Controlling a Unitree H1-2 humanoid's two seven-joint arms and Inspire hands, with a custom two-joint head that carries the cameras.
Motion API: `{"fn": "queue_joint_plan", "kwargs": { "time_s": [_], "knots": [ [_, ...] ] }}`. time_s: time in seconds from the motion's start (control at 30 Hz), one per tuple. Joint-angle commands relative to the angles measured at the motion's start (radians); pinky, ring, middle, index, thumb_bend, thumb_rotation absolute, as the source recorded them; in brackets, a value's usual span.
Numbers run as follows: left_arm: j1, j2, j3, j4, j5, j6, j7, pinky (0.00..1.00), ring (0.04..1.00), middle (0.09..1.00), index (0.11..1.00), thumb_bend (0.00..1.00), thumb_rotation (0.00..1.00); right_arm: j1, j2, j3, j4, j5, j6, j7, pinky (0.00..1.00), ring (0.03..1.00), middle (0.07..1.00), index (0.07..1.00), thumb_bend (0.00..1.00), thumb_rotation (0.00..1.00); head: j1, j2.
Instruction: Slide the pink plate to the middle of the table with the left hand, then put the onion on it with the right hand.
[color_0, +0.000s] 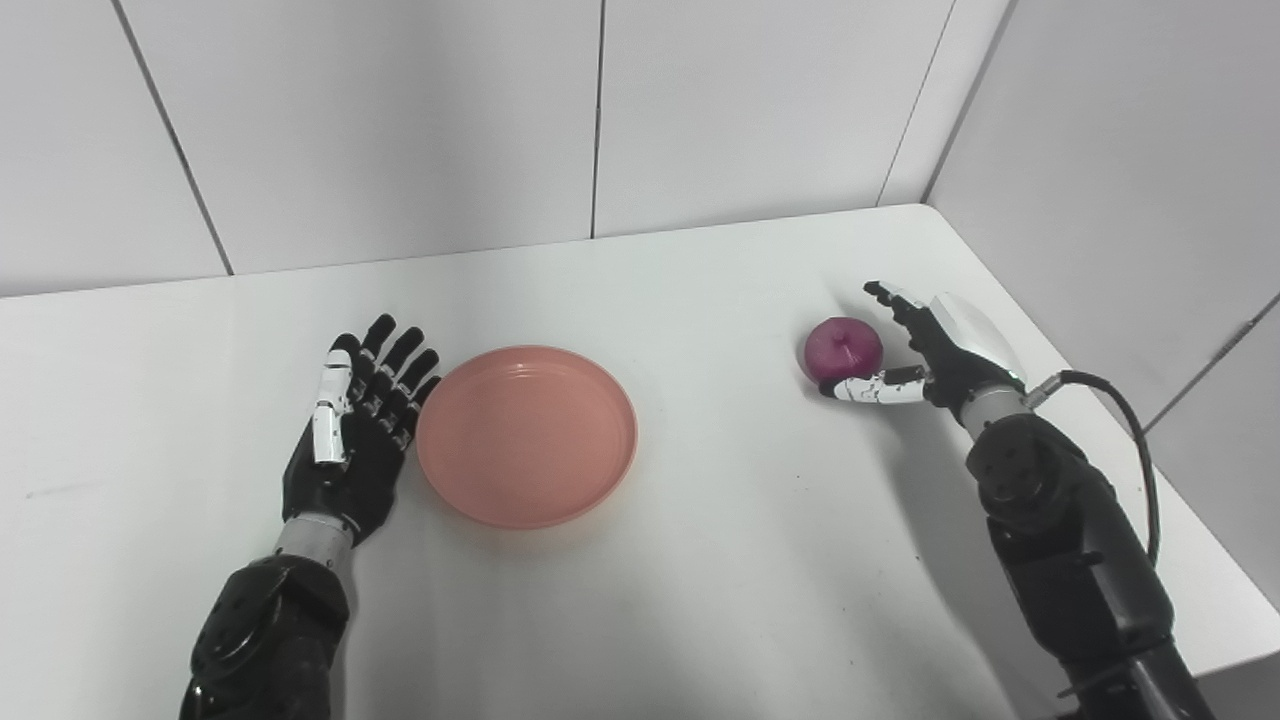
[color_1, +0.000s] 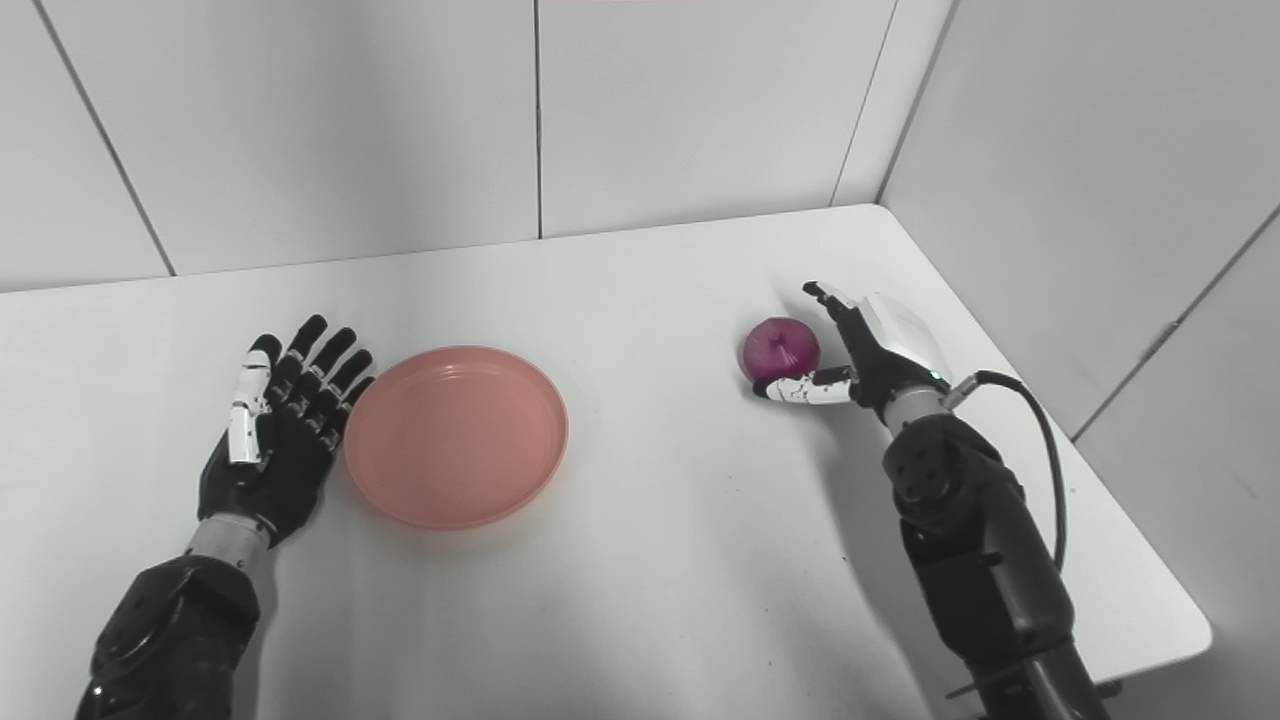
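The pink plate (color_0: 527, 436) looked like smooth plastic with a soft satin sheen, ridged faintly inside its rim. The onion (color_0: 844, 349) wore a glossy purple skin. The table (color_0: 700, 560) was a smooth, matt white top. Both hands — left (color_0: 352, 440), right (color_0: 930, 350) — showed hard black plastic with glossy white plates and dull metal wrists.

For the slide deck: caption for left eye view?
Open left hand beside pink plate; open right hand cups onion.

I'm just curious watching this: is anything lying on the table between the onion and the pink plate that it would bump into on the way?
Nothing visible: only bare table lies between the onion and the pink plate.
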Motion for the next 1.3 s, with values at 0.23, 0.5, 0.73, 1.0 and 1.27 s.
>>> {"fn": "queue_joint_plan", "kwargs": {
  "time_s": [0.23,0.5,0.73,1.0,1.27],
  "knots": [
    [0.037,0.01,0.001,0.024,0.016,0.039,0.028,0.95,0.944,0.95,0.949,0.39,1.0,-0.066,-0.032,0.016,-0.005,0.029,-0.002,-0.011,0.8,0.874,0.895,0.895,1.0,0.33,0.001,0.0],
    [0.038,0.008,0.001,0.016,0.016,0.047,0.033,0.95,0.945,0.949,0.949,0.39,1.0,-0.081,-0.047,0.041,0.009,0.023,0.0,0.0,0.68,0.787,0.827,0.832,1.0,0.27,0.005,0.005],
    [0.04,0.008,-0.001,0.01,0.017,0.05,0.035,0.95,0.944,0.949,0.948,0.39,1.0,-0.105,-0.055,0.046,0.047,0.01,0.002,0.034,0.69,0.786,0.828,0.827,0.97,0.21,0.007,0.007],
    [0.042,0.003,0.002,0.0,0.013,0.064,0.047,0.95,0.939,0.943,0.942,0.39,1.0,-0.116,-0.053,0.026,0.073,-0.023,0.001,0.07,0.64,0.762,0.813,0.837,0.98,0.19,0.01,0.01],
    [0.043,0.005,-0.001,-0.002,0.013,0.064,0.046,0.95,0.944,0.946,0.947,0.39,1.0,-0.114,-0.072,0.041,0.094,-0.007,-0.002,0.041,0.67,0.763,0.808,0.814,0.92,0.13,0.01,0.011]
  ]
}}
